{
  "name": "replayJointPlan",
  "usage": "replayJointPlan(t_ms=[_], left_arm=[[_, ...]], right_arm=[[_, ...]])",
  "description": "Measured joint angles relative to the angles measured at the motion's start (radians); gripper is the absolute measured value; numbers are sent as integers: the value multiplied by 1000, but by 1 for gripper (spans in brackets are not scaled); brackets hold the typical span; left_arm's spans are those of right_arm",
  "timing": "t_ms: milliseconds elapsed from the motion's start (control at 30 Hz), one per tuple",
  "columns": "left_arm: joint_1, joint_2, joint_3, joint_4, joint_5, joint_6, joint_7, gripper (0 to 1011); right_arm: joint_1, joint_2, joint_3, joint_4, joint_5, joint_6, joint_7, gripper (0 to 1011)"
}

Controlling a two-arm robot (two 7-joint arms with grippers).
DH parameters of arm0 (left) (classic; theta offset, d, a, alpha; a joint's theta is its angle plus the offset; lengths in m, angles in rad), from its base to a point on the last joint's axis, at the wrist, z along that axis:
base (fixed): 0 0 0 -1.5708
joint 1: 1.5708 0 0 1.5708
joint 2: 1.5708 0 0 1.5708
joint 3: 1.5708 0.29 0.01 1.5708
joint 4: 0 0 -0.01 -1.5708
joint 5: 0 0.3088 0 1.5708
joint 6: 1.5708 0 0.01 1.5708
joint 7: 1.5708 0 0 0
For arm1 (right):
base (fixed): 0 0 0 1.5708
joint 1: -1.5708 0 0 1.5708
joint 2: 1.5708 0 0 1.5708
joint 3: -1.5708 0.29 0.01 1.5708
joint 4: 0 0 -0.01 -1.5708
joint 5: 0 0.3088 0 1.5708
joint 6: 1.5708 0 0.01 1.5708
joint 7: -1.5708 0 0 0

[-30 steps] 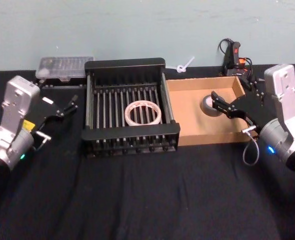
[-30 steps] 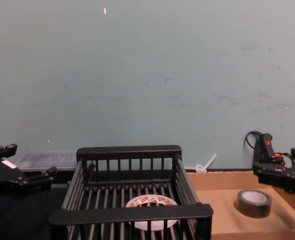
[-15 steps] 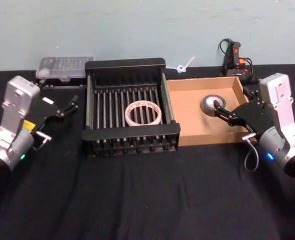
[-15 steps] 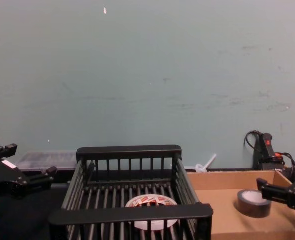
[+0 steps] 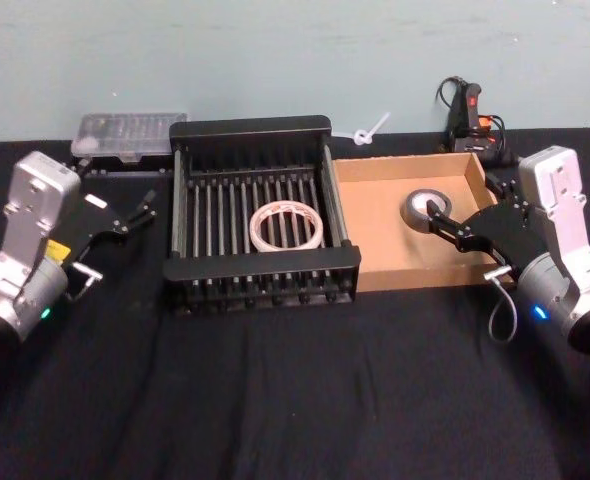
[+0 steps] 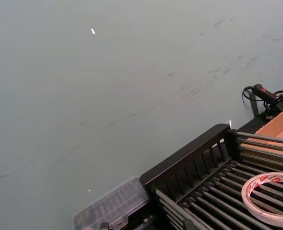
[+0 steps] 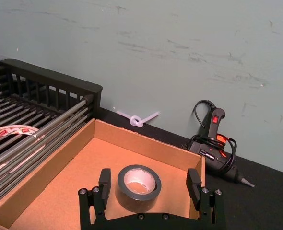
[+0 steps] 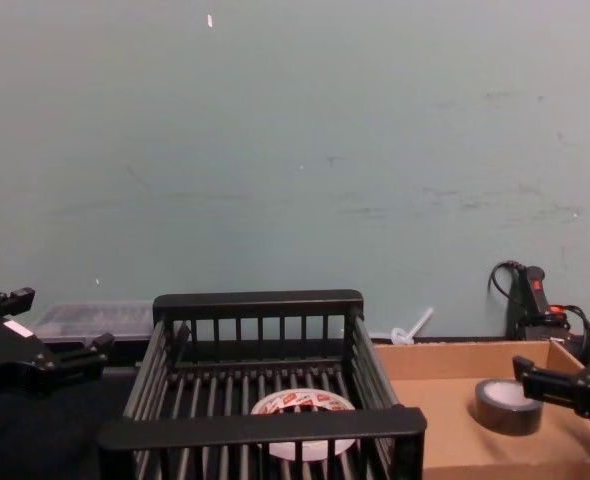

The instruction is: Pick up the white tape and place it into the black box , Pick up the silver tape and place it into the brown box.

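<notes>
Right gripper [image 7: 149, 195] spread wide, holding nothing, above and to the right of the silver tape [image 7: 139, 187]; roll lies flat in the brown box [image 5: 375, 215], right arm nearest; you need only withdraw; white tape [image 5: 286, 226] sits in the black box [image 5: 247, 128].

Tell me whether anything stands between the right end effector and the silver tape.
Nothing visible does. The silver tape lies flat on the floor of the brown box, and the right end effector sits open with both fingers higher than the roll, neither touching it. The left end effector is parked beside the black box.
</notes>
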Motion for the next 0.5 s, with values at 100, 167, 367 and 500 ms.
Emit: replayJointPlan(t_ms=[100,167,367,500], left_arm=[[0,0,0,0,0,0,0,1001],[0,0,0,0,0,0,0,1001],[0,0,0,0,0,0,0,1001],[0,0,0,0,0,0,0,1001]], right_arm=[[0,0,0,0,0,0,0,1002],[0,0,0,0,0,0,0,1002],[0,1,-1,-1,1,0,0,1002],[0,1,-1,-1,1,0,0,1002]])
